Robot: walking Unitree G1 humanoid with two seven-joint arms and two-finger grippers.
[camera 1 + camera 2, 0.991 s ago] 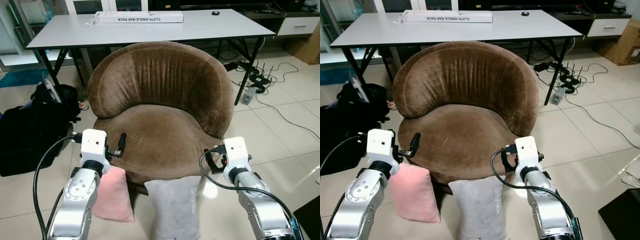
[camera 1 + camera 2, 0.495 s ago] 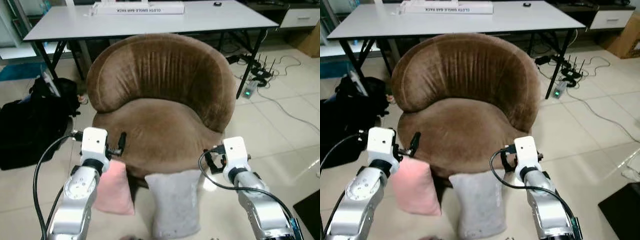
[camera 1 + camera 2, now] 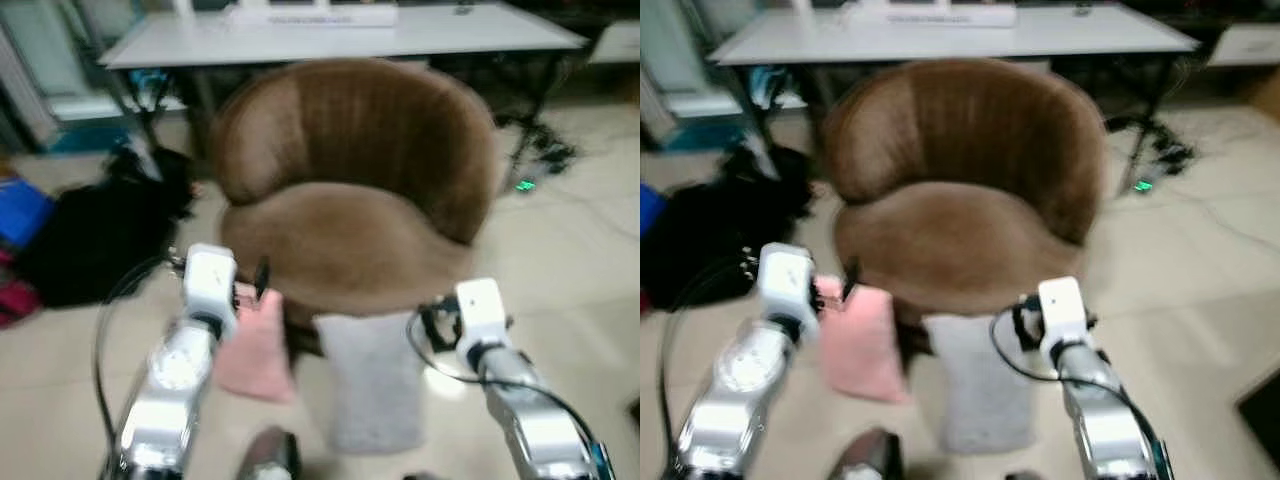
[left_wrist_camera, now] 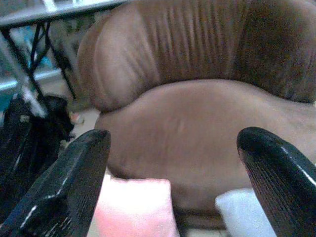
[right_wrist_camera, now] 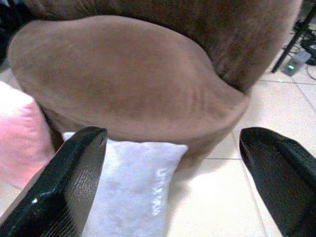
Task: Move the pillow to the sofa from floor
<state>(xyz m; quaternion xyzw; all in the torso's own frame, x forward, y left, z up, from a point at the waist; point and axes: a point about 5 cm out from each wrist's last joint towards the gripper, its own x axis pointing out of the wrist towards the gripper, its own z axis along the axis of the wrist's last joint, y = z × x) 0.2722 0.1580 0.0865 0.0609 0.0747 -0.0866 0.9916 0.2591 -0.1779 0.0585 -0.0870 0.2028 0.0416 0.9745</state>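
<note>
Tiled floor (image 3: pixel 580 250) is stretching around the brown sofa (image 3: pixel 350 190), with a white table (image 3: pixel 340 30) behind it and a black bag (image 3: pixel 95 235) to the robot's left. Compared with 0.5 s ago, your whole picture is sitting further right and blurring, so the camera is moving, not the things. You are seeing 2 pillows standing on the floor, leaning against the sofa's front edge: a pink pillow (image 3: pixel 255 345) and a grey pillow (image 3: pixel 375 380). Your left end effector (image 4: pixel 173 163) is hovering just above the pink pillow, fingers spread wide and holding nothing. Your right end effector (image 5: pixel 173 163) is hanging just beside the grey pillow's top right corner, also gaping wide with nothing between its fingers.
</note>
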